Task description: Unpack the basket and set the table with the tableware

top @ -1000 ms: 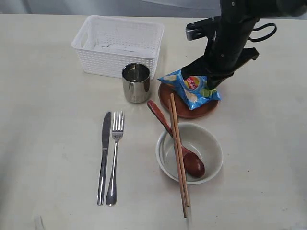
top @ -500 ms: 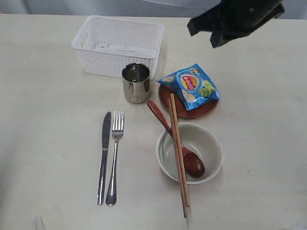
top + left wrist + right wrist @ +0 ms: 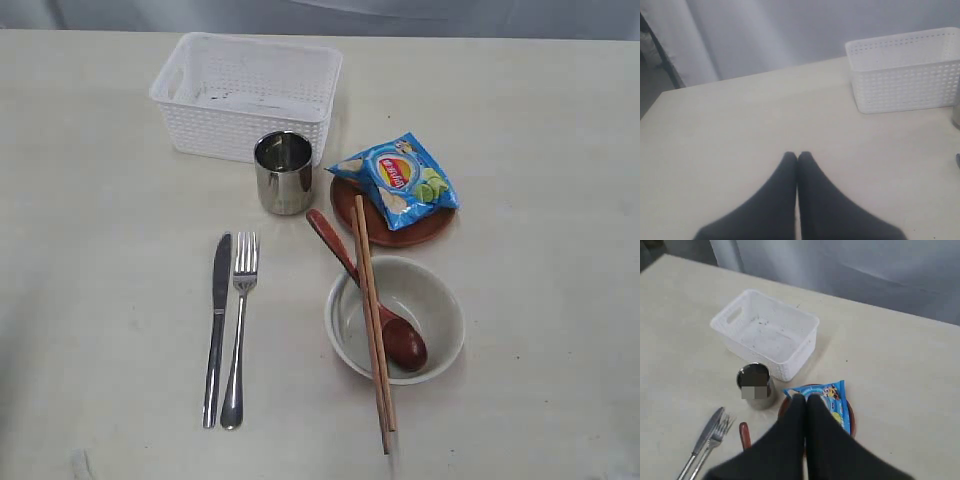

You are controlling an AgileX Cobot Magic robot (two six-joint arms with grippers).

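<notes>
Pale cream desk [image 3: 100,300] carries a white basket [image 3: 245,95] at the back, with a steel cup [image 3: 284,172] just in front. A snack bag [image 3: 397,180] lies on the brown plate [image 3: 400,232]. Spoon [image 3: 405,345] rests in the bowl [image 3: 428,298], chopsticks across its top; knife [image 3: 217,320] and fork [image 3: 238,330] lie alongside. Left end effector [image 3: 797,156] and right end effector [image 3: 805,399] are each pressed together, gripping nothing.

blue snack bag [image 3: 398,180], label up, grey curtain [image 3: 865,265] behind
</notes>
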